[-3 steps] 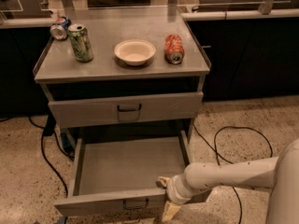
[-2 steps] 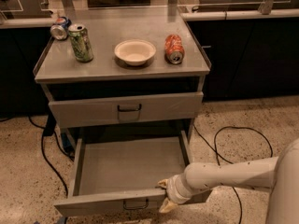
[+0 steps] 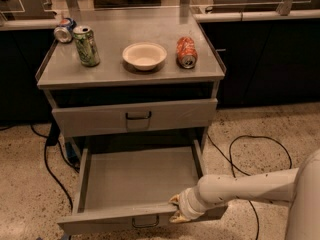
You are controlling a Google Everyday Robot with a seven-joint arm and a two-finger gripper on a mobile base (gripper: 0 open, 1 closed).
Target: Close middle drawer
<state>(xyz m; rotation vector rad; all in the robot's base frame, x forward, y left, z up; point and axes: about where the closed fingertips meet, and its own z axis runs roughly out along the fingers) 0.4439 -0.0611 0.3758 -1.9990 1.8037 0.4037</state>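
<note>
The middle drawer (image 3: 135,181) is a wide grey metal tray, pulled far out of the cabinet and empty inside. Its plain front panel (image 3: 100,223) with a thin loop handle (image 3: 145,223) lies at the bottom of the view. My gripper (image 3: 175,210) is at the right end of that front panel, at its top edge, on the end of my white arm (image 3: 245,189) that comes in from the right. The upper grey drawer front (image 3: 135,116) with a black handle is shut above it.
On the cabinet top (image 3: 115,66) stand a green can (image 3: 86,45), a white bowl (image 3: 144,55), an orange can (image 3: 186,52) on its side, and another can (image 3: 64,30) at the back left. Black cables (image 3: 250,141) lie on the speckled floor at both sides.
The view has not changed. My gripper has barely moved along the drawer's front panel. The drawer stays pulled out.
</note>
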